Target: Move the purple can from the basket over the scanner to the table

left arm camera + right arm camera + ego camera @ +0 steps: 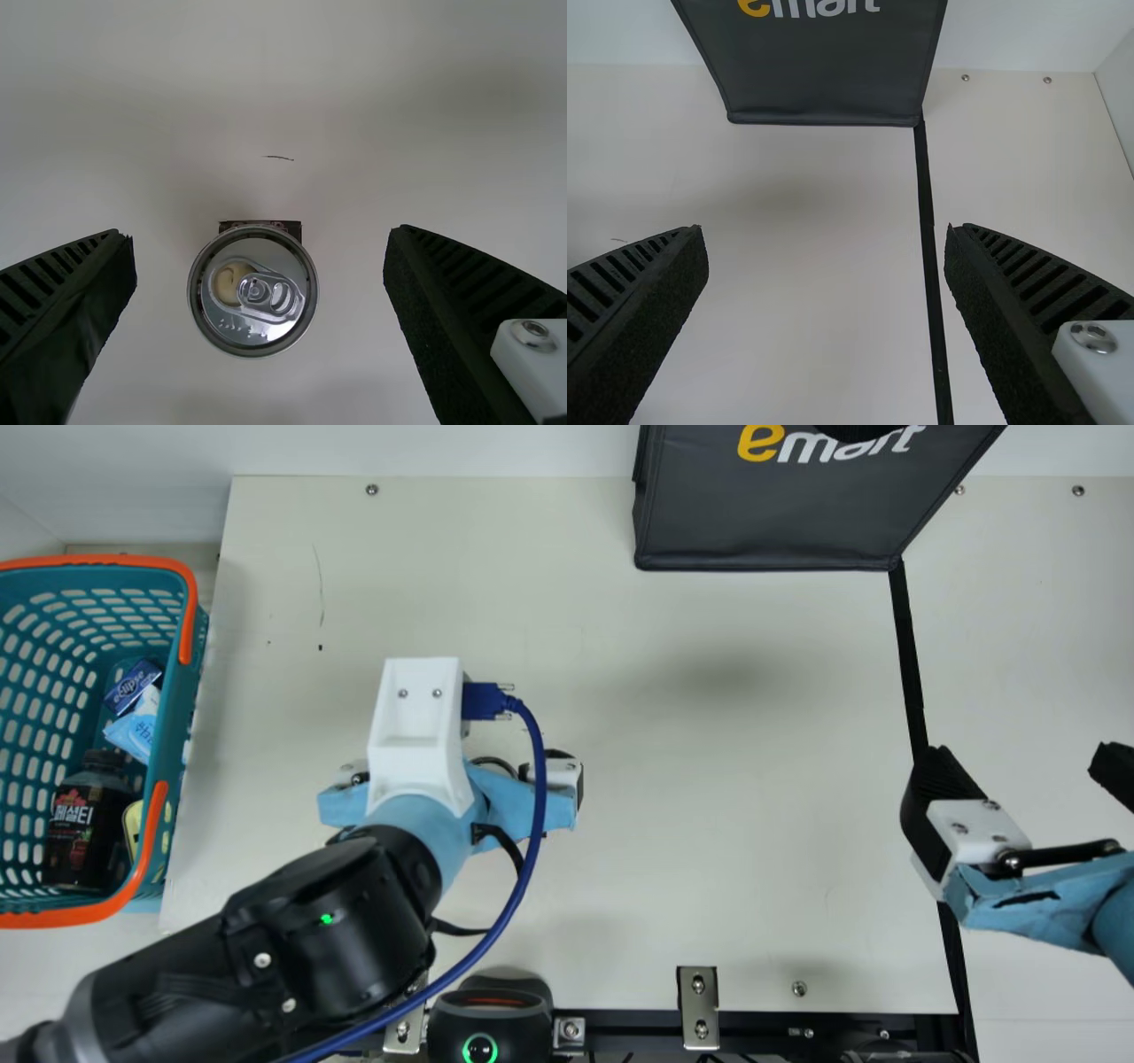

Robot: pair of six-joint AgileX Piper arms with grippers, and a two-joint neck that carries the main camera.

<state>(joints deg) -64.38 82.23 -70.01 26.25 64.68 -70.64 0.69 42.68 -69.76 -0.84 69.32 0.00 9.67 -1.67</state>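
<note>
Placement stage, final part (judged). Your purple can (252, 290) stands upright on the worktop (709, 824), btwn the parted fingers of your L end effector (259, 232); there is a gap on each side, the can sitting nearer one finger. L end effector: released, grasping nothing. R end effector (1023, 757): also spread, w/ nothing held, over the worktop's R part. Whether the scan registered, you can't tell from these pics.

Next move (judged): raise your L arm straight up, fingers kept wide, then withdraw; any sideways drift during the lift could clip the can's rim & tip it. Your R arm needs no action.

Comparison of views. L wrist view, looking down: can lid w/ pull tab, plus a thin strip of dark label at the lid's edge; too little to judge body colour. Main view, from the neck: overall layout, i.e. the basket (180, 722) at L w/ a dark bottle (84, 828) inside, the scanner (483, 1027) at the near edge, the black bag (762, 522) at the far edge, & the back of your L arm's wrist above the worktop. R wrist view: the same bag, w/ a black strap (928, 239) running from near its corner.
</note>
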